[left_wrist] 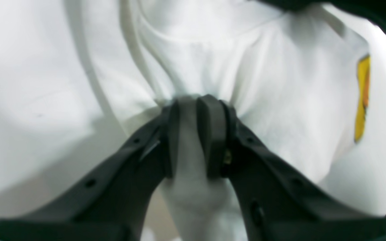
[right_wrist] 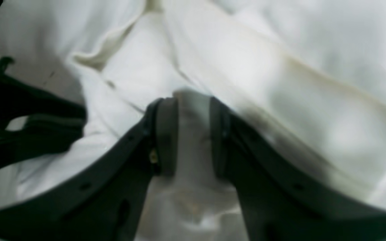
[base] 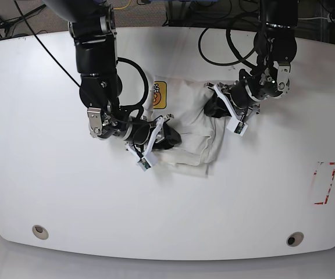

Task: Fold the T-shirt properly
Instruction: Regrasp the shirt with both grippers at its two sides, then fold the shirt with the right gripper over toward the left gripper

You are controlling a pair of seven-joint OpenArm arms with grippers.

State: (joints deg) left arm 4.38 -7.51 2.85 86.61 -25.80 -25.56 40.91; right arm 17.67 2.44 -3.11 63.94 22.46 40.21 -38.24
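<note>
T-shirt [base: 188, 119] apparently in both jaws

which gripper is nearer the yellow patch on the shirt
Right. The right gripper grips cloth just below the yellow patch; the left gripper grips the T-shirt farther across.

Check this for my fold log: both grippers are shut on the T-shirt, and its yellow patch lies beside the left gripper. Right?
Not quite. In the base view the yellow patch lies beside the right gripper, not the left gripper. Both are shut on the T-shirt.
</note>
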